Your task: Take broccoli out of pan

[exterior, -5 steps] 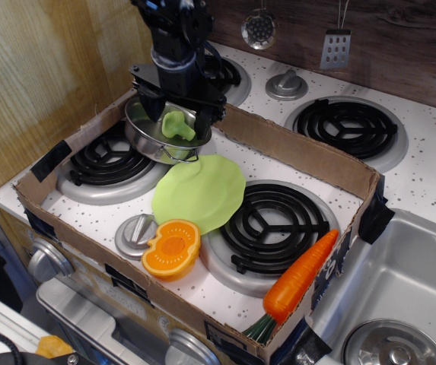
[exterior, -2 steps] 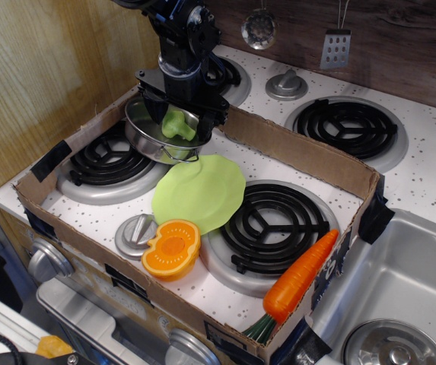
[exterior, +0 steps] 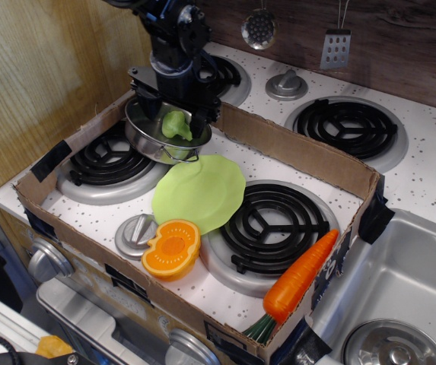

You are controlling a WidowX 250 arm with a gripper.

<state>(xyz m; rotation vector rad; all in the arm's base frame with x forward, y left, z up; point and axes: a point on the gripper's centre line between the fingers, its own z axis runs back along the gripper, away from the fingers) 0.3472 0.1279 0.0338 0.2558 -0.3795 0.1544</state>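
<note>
Even, fairly bright light falls from overhead, throwing soft shadows inside the cardboard box (exterior: 294, 156) and small glints on the pan (exterior: 147, 137), while the dark arm up top looks slightly blurred.

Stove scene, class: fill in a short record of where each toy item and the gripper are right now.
broccoli: inside the pan, between the gripper's fingers
pan: back left, on the edge of the left front burner
gripper: lowered over the pan, around the broccoli; contact unclear
plate: flat, centre of the cardboard tray
orange half: front, cut side up
carrot: front right, on the tray's edge
</note>
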